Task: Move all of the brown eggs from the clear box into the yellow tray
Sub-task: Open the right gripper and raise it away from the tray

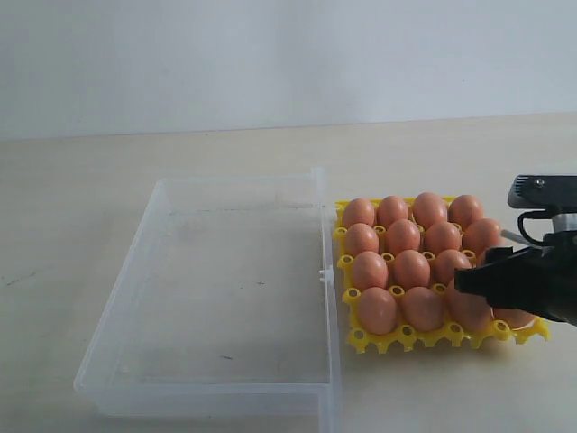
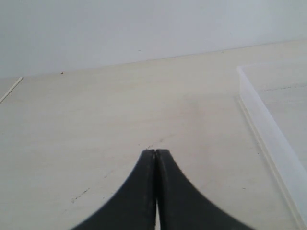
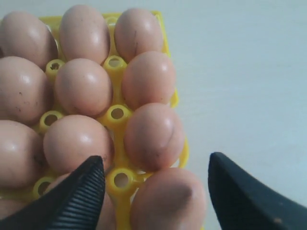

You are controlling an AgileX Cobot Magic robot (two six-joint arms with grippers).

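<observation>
The clear box (image 1: 225, 289) lies on the left of the table with no egg in it. Beside it on the right, the yellow tray (image 1: 397, 338) holds several brown eggs (image 1: 403, 236) in its cups. My right gripper (image 1: 478, 281) hovers over the tray's front right corner. Its jaws stand open in the right wrist view, one on each side of the corner egg (image 3: 168, 199), with a gap on both sides; the right gripper (image 3: 156, 163) touches nothing. My left gripper (image 2: 156, 152) is shut and empty above bare table, near the box's outer wall (image 2: 268, 129). It does not show in the exterior view.
The box's hinged clear lid edge (image 1: 323, 271) stands between box and tray. Light wooden table (image 1: 81, 198) stretches around both, with a pale wall (image 1: 270, 54) behind.
</observation>
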